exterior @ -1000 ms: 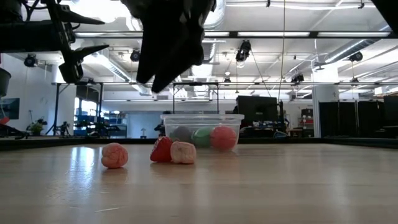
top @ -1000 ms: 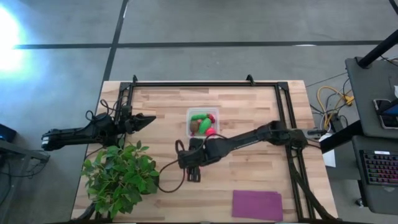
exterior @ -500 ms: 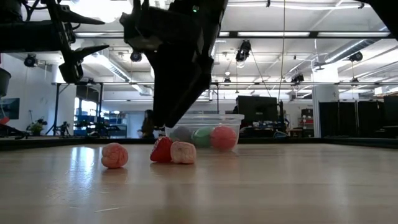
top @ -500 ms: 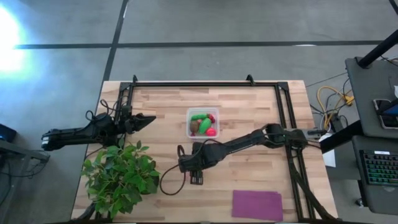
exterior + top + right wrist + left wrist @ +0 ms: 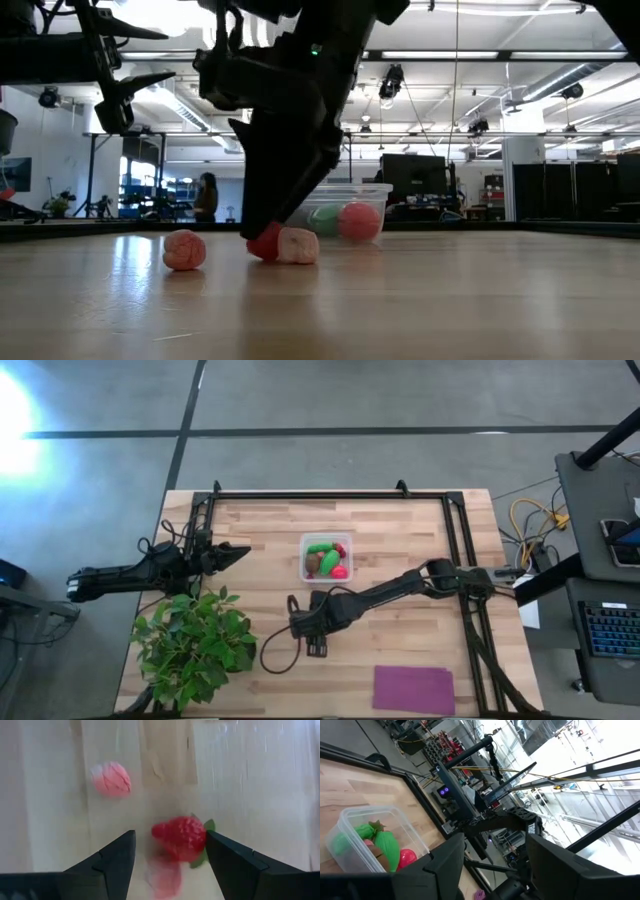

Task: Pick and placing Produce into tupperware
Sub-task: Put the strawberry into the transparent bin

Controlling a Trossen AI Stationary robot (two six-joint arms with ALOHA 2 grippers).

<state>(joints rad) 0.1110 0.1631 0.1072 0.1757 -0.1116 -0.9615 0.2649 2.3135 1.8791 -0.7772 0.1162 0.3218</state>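
Note:
My right gripper (image 5: 302, 626) (image 5: 258, 226) is open and points down, low over the table's near middle. In the right wrist view its fingers (image 5: 170, 835) stand on either side of a red strawberry (image 5: 182, 838) (image 5: 266, 244) and a pink piece (image 5: 165, 875) (image 5: 298, 245). A second pink piece (image 5: 111, 778) (image 5: 184, 249) lies apart from them; all three rest on the wood. The clear tupperware (image 5: 327, 557) (image 5: 325, 212) (image 5: 370, 840) holds green pieces, a brown ball and a pink one. My left gripper (image 5: 240, 550) (image 5: 496, 840) waits open, raised, left of the tupperware.
A big leafy plant (image 5: 195, 640) stands at the table's near left corner, close to the left arm. A flat purple mat (image 5: 413, 690) lies by the near edge, to the right. A dark cable (image 5: 275, 655) loops above the wood beside the right gripper.
My right gripper has come down toward the table and a little toward its near edge, until its open fingers stand around the strawberry and the pink piece. The left arm has kept still.

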